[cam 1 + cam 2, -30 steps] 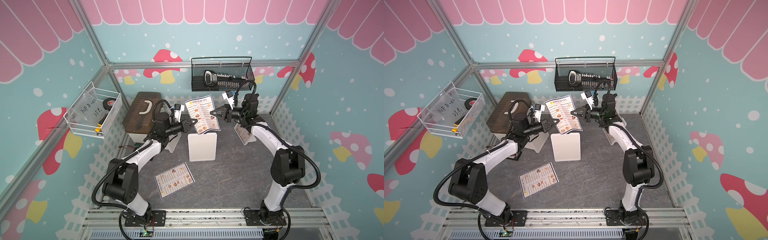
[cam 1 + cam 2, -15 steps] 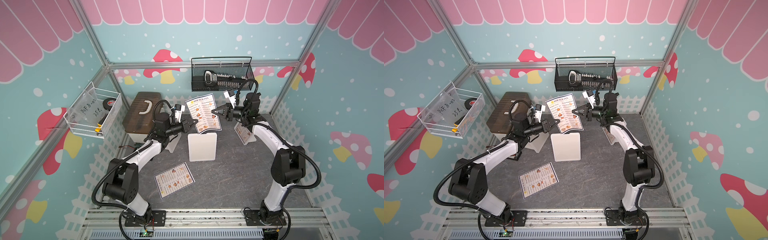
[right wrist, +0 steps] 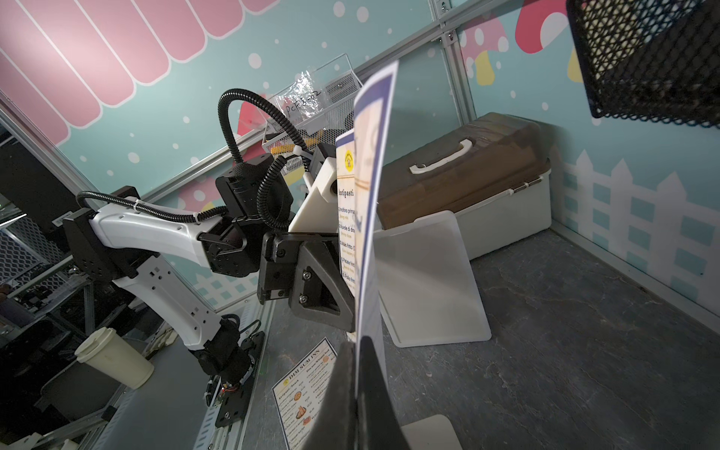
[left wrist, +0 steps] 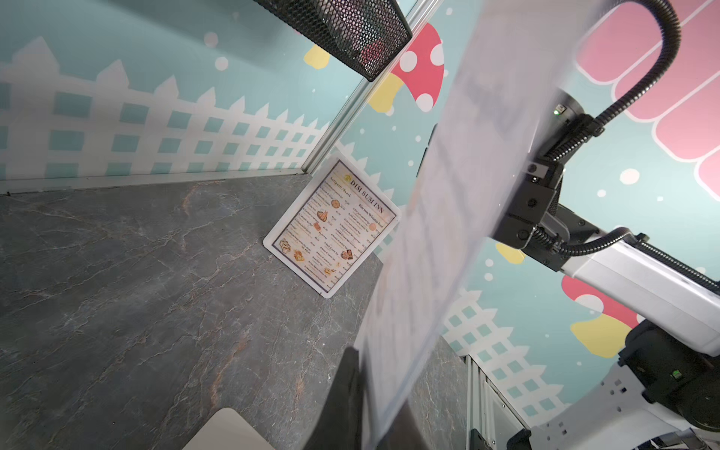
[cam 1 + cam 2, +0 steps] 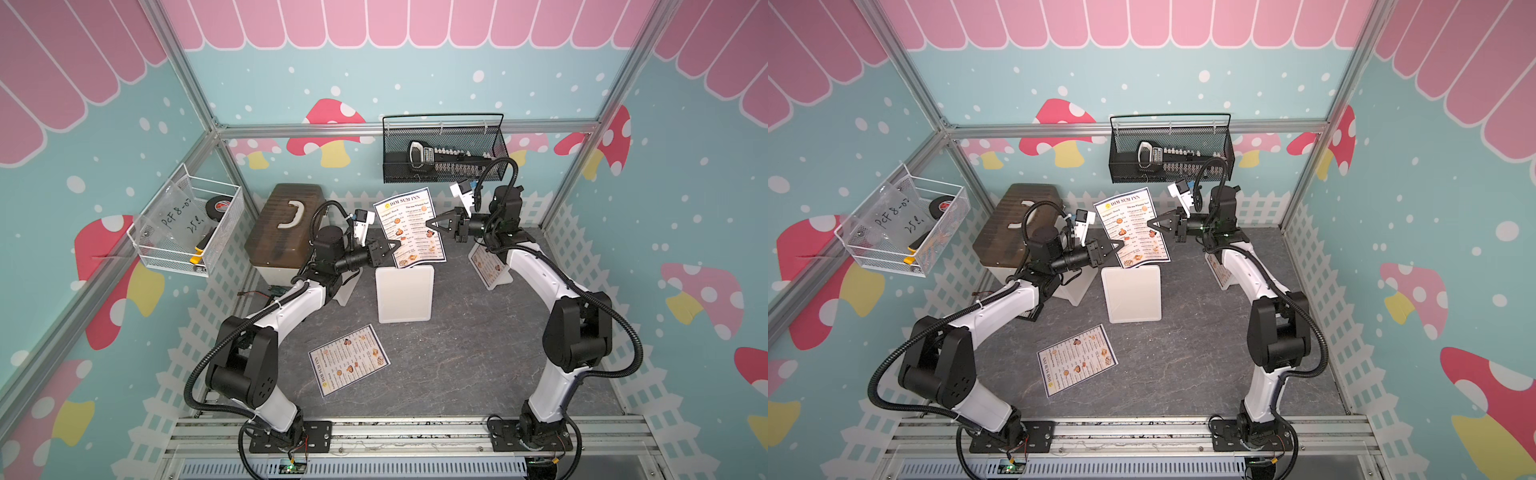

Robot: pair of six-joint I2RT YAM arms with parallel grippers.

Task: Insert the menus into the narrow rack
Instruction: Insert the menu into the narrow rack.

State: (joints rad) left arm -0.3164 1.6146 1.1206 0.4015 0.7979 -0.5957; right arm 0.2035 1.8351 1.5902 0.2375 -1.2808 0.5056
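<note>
Menu (image 5: 409,232) barely shifted, left hand (image 5: 395,249), right hand (image 5: 430,224) pinching it

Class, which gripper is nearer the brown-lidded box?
Left. The left gripper pinches the raised menu at its edge facing the brown-lidded box; the right gripper pinches the opposite edge, farther away.

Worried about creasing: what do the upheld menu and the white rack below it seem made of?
The held menu looks like laminated paper, probably glossy: it stands stiff with a slight curl. The white rack seems matte moulded plastic: smooth, uniform, rounded corners.
</note>
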